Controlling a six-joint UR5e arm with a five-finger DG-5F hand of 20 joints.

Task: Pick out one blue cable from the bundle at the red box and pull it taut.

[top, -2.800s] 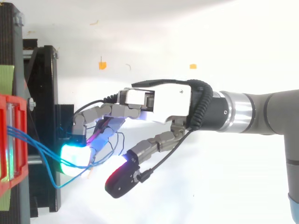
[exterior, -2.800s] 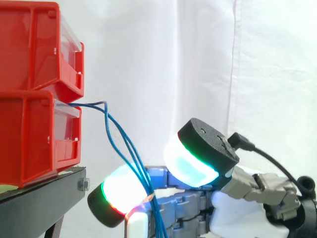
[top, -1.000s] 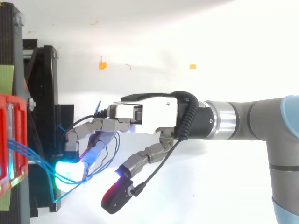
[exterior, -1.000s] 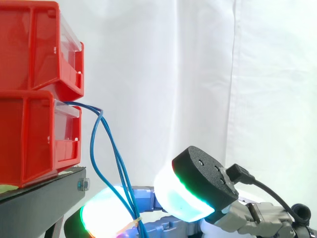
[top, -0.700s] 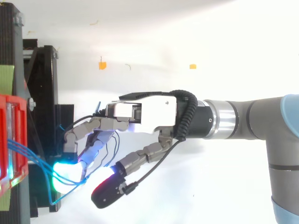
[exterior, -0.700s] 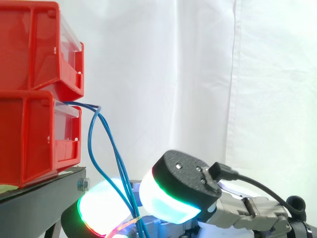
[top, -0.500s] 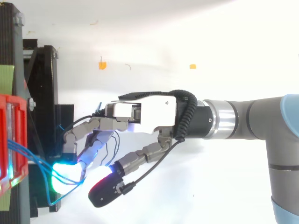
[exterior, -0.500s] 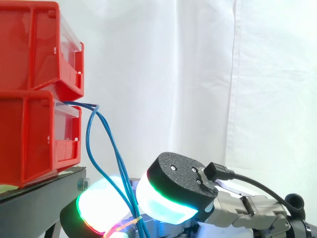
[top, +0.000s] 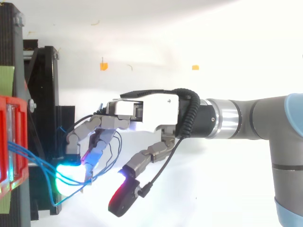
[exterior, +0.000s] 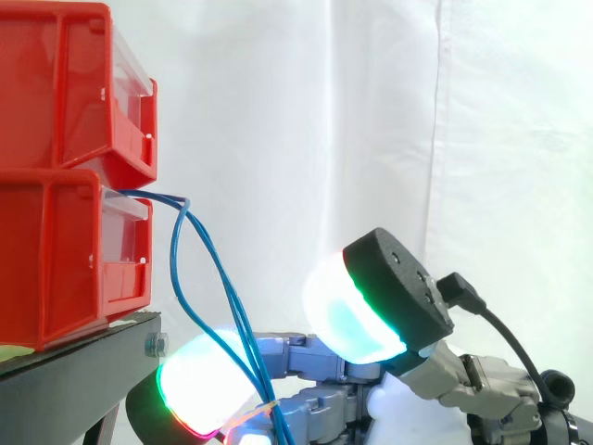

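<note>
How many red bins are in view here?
2. The upper bin sits stacked on the lower bin, which rests on the black stand at the side view's left; the blue cables leave the lower one. More may be hidden past the frame edge.

Red is being shown by the bins (exterior: 56, 232); blue by the cables (exterior: 215, 271); black by the stand (exterior: 65, 375); white by the curtain (exterior: 371, 120).
</note>
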